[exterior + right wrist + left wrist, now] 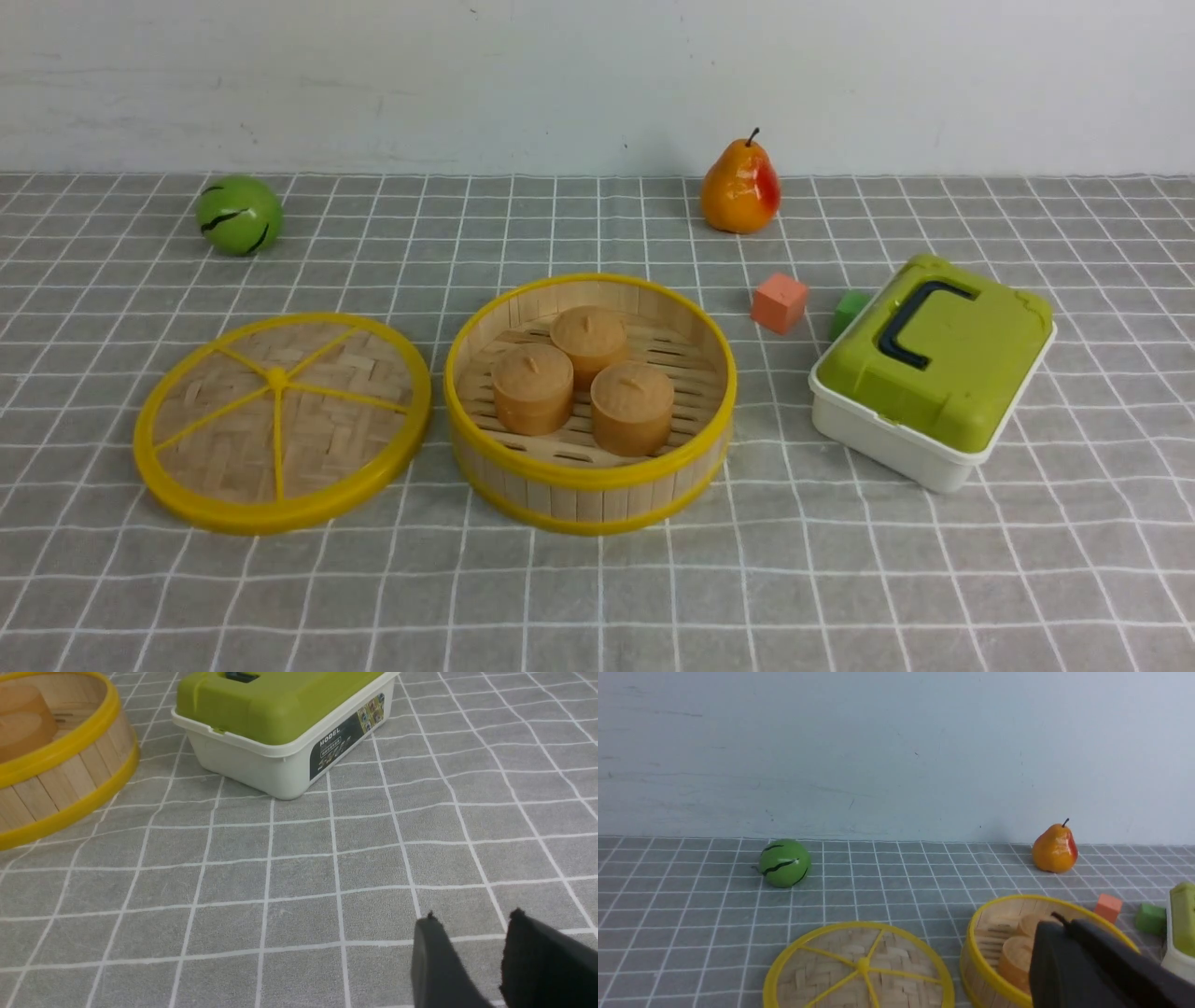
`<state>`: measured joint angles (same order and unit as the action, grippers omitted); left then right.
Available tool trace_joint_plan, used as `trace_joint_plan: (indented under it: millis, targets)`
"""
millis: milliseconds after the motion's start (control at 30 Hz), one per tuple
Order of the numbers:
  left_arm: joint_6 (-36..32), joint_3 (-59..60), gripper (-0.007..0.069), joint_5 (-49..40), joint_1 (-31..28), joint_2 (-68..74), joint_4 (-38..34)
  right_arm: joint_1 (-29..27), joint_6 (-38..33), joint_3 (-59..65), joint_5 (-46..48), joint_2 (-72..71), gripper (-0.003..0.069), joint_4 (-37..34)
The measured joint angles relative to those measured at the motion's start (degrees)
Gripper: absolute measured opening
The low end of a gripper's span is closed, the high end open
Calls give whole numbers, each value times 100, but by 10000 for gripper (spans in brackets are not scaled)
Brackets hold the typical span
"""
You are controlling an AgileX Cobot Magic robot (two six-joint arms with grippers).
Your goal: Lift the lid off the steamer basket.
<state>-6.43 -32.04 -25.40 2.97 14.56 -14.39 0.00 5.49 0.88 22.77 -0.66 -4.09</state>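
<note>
The lid (280, 420), a woven tan disc with a yellow rim and spokes, lies flat on the cloth just left of the steamer basket (588, 481). The basket stands uncovered with three tan buns (579, 373) inside. Neither arm shows in the front view. In the left wrist view, my left gripper (1060, 922) is shut and empty, above the near side of the table, with the lid (861, 970) and the basket (978, 952) ahead of it. My right gripper (472, 917) is open and empty over bare cloth, right of the basket (56, 784).
A white box with a green lid (934, 364) stands right of the basket. An orange cube (780, 302) and a green cube (848, 311) lie behind it. A pear (740, 187) and a green melon ball (239, 215) sit near the back wall.
</note>
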Motion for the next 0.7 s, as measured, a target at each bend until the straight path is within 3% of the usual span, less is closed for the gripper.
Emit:
trace_joint_plan:
  millis: [167,400,600,700]
  targets:
    - [-216,1216,-13,-133,-6,-1485,-421,0,2,0,8,-1,201,0]
    - [-265,1692,-13,-735,-6,-1461,-741,-2,2,0,7,-1,211,0]
    - [-199,1705,-13,-740,-6,-1461,121,0,2,0,2,-1,219,0]
    - [209,1781,-13,-605,-6,-1461,669,0,2,0,2,-1,222,0]
